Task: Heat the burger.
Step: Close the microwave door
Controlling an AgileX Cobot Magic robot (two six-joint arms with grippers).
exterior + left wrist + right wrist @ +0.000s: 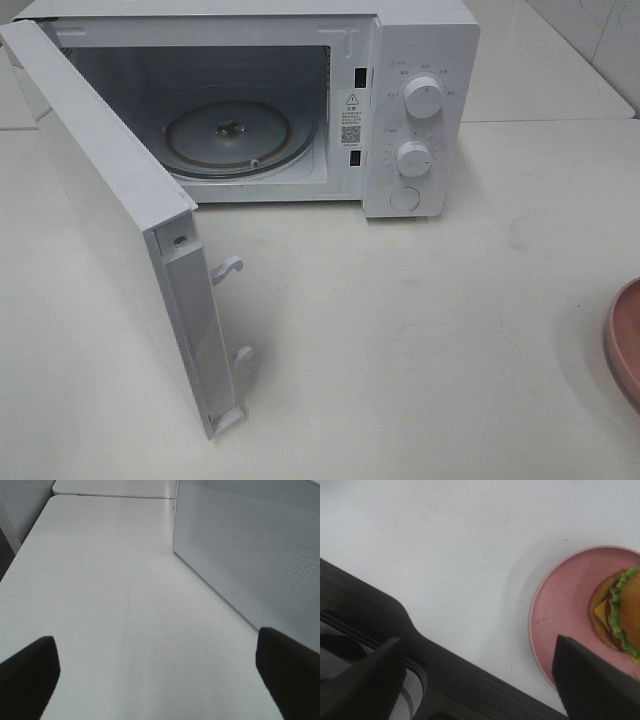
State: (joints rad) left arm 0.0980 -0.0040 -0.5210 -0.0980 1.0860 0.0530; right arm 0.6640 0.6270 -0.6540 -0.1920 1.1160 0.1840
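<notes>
two grippers show only in their own wrist views, and neither holds anything. the left gripper point(157, 672) has its dark fingers point(27, 672) spread wide over the bare white table point(100, 580), with the perforated outer face of the microwave door point(260, 555) standing just beside it. the right gripper point(480, 680) also has its fingers point(592, 680) wide apart, hanging above the table edge where the white top meets a dark surface.

the burger point(620, 612) lies on a pink plate point(560, 615) in the right wrist view, near one finger of the right gripper but not between the two. it seems to lie tipped on its side, with green lettuce, yellow cheese and the golden bun showing edge on; part of it is cut off by the frame.

in the high view the white microwave point(420, 110) sits at the back of the table with its door point(110, 200) swung fully open toward the left. the glass turntable point(228, 135) inside is bare. only a sliver of the plate point(625, 340) shows at the right edge there, well apart from the microwave, and the burger is out of that view.
</notes>
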